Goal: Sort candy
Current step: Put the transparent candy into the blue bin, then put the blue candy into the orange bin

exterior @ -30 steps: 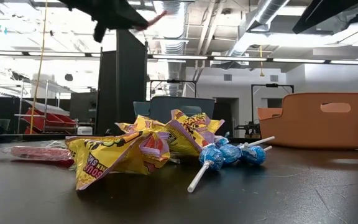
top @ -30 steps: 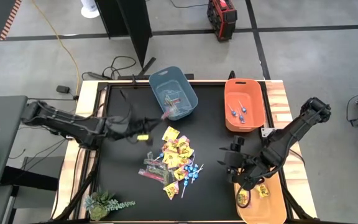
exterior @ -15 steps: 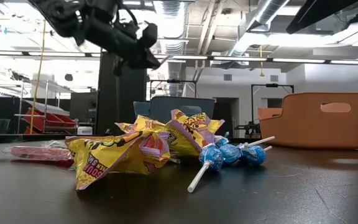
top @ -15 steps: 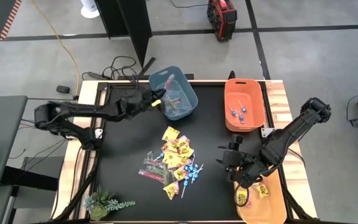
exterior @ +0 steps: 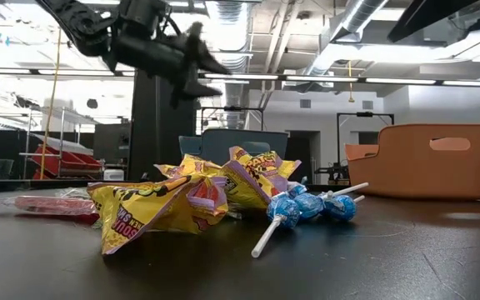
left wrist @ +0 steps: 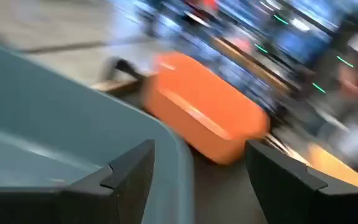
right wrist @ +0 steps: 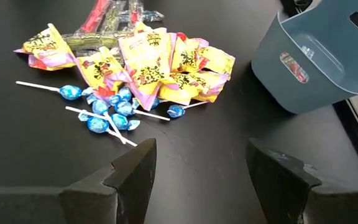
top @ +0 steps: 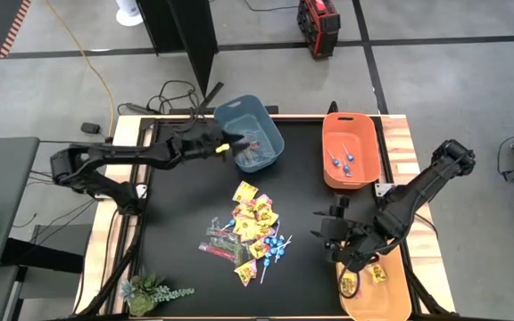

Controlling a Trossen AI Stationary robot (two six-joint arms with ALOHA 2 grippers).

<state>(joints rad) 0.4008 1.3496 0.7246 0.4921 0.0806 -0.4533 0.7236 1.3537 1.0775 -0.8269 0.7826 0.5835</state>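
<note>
The candy [top: 252, 227] lies heaped at mid-table: yellow packets [right wrist: 151, 71], blue lollipops [right wrist: 107, 112] and pinkish clear-wrapped sticks [right wrist: 107, 12]. My left gripper [top: 227, 147] hangs open at the left rim of the blue-grey bin [top: 250, 134], with nothing between its fingers in the left wrist view [left wrist: 199, 149]. Pinkish sticks [top: 255, 145] lie inside that bin. My right gripper [top: 328, 227] is open too [right wrist: 201, 146], right of the heap and above the table, holding nothing.
An orange bin [top: 351, 150] with blue lollipops stands at the far right. A yellow-orange bin [top: 373, 285] with yellow packets stands at the near right corner. A small plant [top: 150, 292] sits at the near left corner.
My left gripper has swung from mid-table left toward the far edge, up to the blue-grey bin's rim, carrying a pinkish stick. It has then opened, and the stick no longer shows between its fingers. The heap has stayed as it was.
</note>
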